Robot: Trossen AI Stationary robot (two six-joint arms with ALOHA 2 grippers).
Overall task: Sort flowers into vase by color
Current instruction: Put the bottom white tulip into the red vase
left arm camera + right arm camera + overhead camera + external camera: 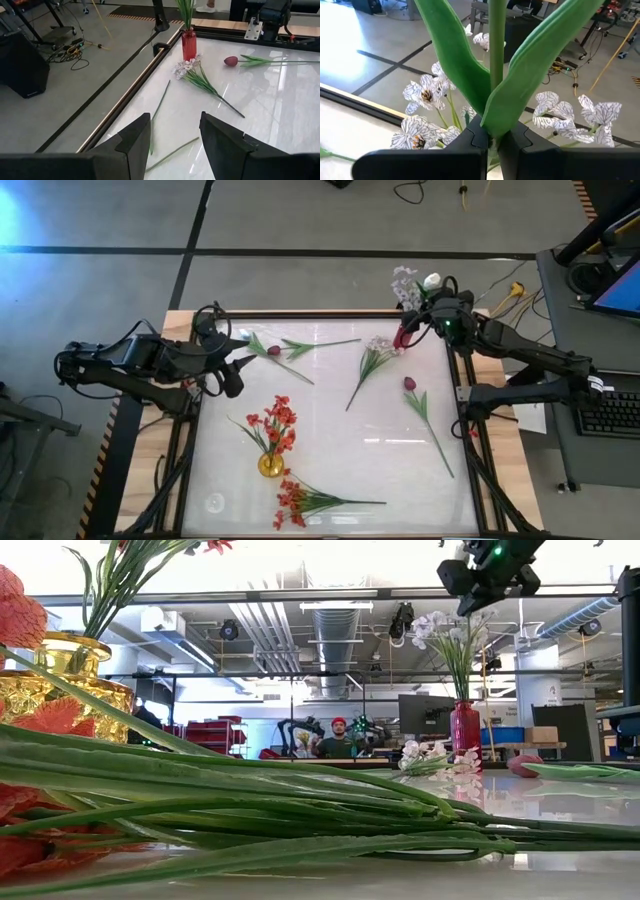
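Observation:
My right gripper [428, 316] is over the table's far right corner, shut on a green-stemmed flower with a white bud [432, 281]. It is just above the red vase [403, 336], which holds white blossoms [403, 280]. In the low view the gripper [487, 585] hangs over that vase [465, 730]. The yellow vase [270, 465] holds red-orange flowers. On the table lie two maroon tulips [273, 350] [409, 383], a pale spray [378, 348] and a red-orange spray [293, 502]. My left gripper [238, 365] is open above the table's left edge, holding nothing. My right gripper pinches the flower's green stem [493, 131] between its two fingers, where two long leaves branch off. The stem stands roughly upright, rising out of the fingers, and is lifted clear of the table. I cannot tell whether its lower end reaches the red vase.
A wooden frame edges the glossy white tabletop [330, 445]. The middle of the table lies bare between the scattered stems. A maroon tulip lies near the far edge. Cables and a keyboard [610, 415] sit beyond the right edge.

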